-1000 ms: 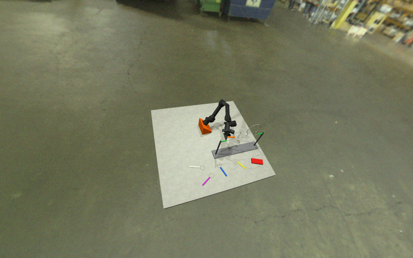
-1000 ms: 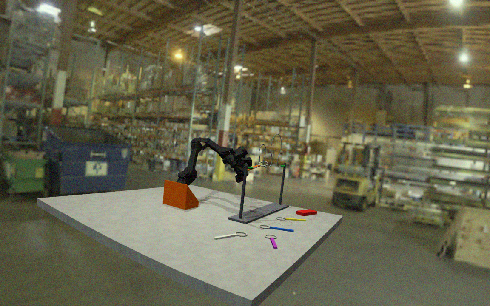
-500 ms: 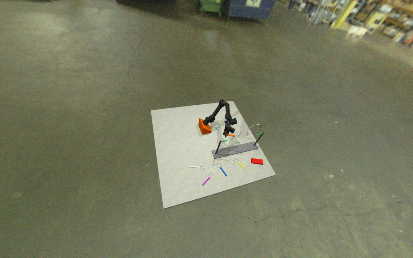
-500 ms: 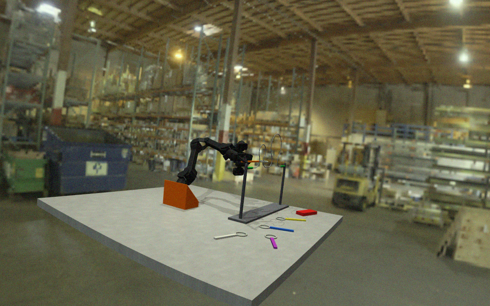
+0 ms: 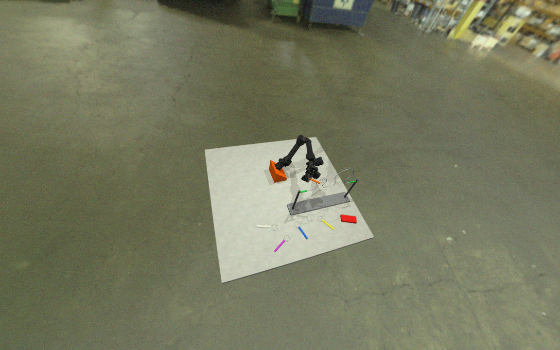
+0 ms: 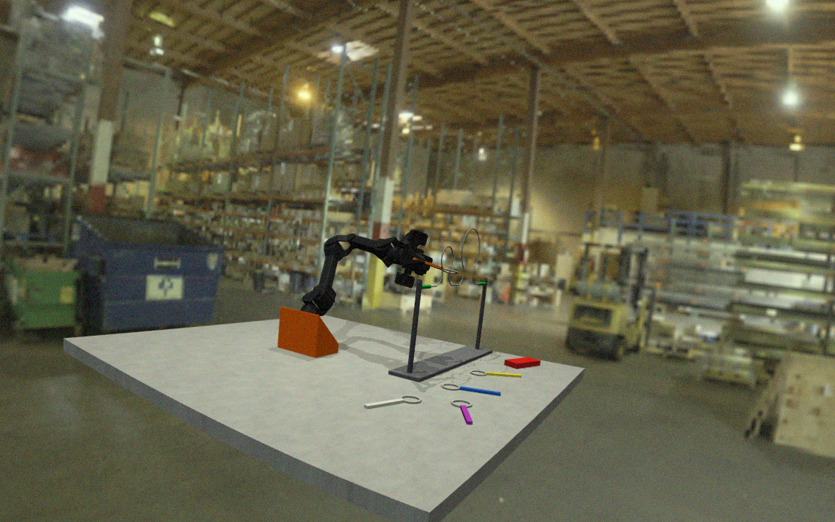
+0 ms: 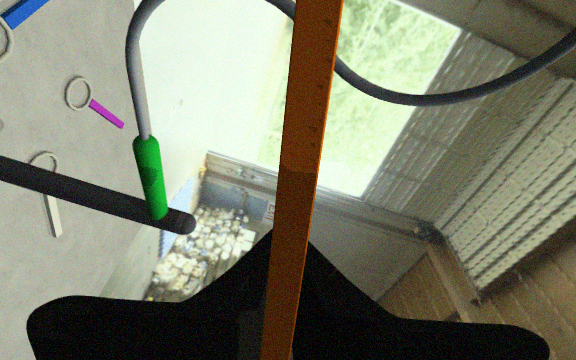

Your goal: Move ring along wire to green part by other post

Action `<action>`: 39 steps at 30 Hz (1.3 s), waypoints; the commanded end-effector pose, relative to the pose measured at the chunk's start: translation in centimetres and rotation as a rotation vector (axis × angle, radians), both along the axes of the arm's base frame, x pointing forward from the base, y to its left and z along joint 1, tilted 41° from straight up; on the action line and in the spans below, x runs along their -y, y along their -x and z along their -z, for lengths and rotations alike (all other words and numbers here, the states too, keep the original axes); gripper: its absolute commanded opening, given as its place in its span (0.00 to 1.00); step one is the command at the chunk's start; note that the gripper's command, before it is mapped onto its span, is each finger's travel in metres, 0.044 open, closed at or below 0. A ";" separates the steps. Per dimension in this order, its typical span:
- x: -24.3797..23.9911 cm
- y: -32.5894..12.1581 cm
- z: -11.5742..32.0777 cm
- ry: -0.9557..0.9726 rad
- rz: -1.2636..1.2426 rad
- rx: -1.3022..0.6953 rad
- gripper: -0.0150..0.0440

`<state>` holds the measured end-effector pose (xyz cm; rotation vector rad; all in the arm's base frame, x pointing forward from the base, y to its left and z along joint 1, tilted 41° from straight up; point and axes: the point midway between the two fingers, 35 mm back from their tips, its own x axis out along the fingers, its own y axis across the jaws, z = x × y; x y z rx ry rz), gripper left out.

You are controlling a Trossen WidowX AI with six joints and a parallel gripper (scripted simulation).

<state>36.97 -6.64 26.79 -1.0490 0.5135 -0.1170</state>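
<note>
My gripper [image 5: 309, 178] [image 6: 415, 260] [image 7: 283, 239] is shut on the orange handle [image 5: 315, 181] [image 6: 431, 263] [image 7: 303, 125]. The handle runs up through the wrist view, and its ring lies outside that view. In the top and exterior views the ring is at the grey wire [image 7: 418, 100], between the loops. The ring is too small there to tell its exact clearance. One green part [image 5: 303, 191] [image 6: 426, 286] [image 7: 152, 175] joins the nearer post; the other [image 5: 352, 182] [image 6: 480, 283] joins the farther post [image 5: 350, 189] [image 6: 481, 317].
The posts stand on a dark base [image 5: 319, 203] [image 6: 436, 365]. On the table lie a red block [image 5: 348, 218] [image 6: 522, 362] and tools with yellow [image 5: 327, 224], blue [image 5: 303, 233] [image 7: 25, 11], magenta [image 5: 279, 245] [image 7: 106, 114] and white [image 5: 263, 226] [image 7: 53, 216] handles.
</note>
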 end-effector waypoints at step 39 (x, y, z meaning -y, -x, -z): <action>-0.2 0.0 -1.5 -0.269 0.011 -0.009 0.00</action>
